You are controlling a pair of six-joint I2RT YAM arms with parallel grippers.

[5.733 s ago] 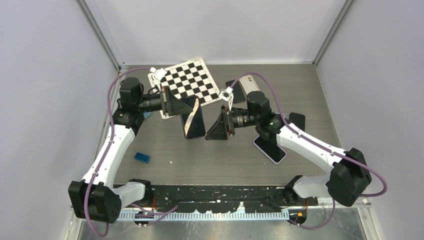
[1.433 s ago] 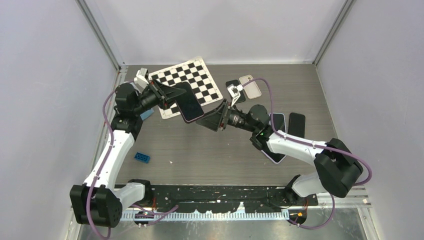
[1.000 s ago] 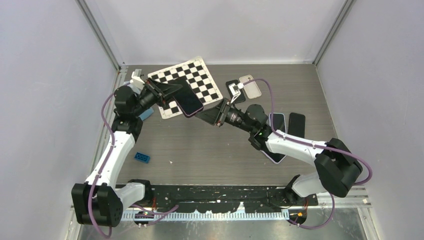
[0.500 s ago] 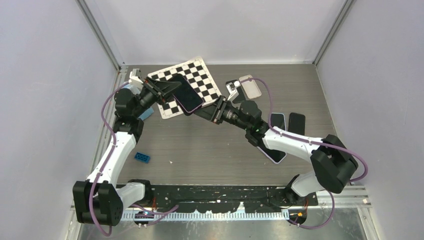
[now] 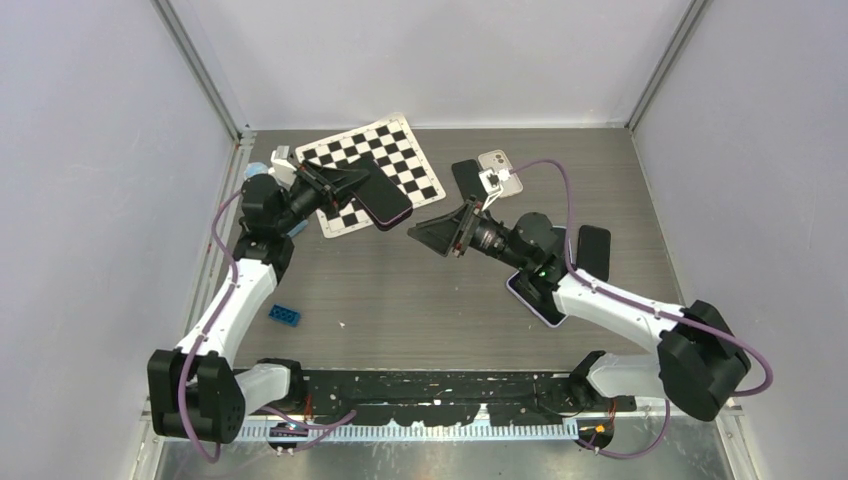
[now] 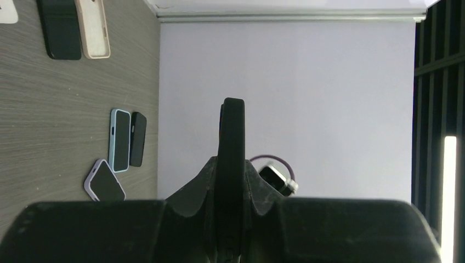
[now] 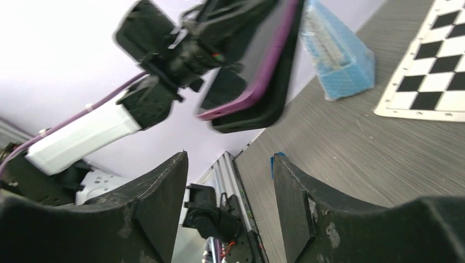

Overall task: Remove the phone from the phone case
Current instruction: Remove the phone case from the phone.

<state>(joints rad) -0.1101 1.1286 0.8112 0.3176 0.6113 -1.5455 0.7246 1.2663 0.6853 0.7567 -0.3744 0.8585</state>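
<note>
Left gripper [image 5: 340, 186] clamps the cased phone [image 5: 385, 200] in the air above the checkerboard [image 5: 400, 150]; right gripper [image 5: 428, 237] gapes, apart.
The phone's long axis points toward the right gripper; purple edge, black phone case [image 7: 268, 107].

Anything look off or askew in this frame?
The phone in the left gripper looks askew in its black case: in the right wrist view its purple edge stands proud at one end. The checkerboard lies skewed on the table. Nothing spilled.
</note>
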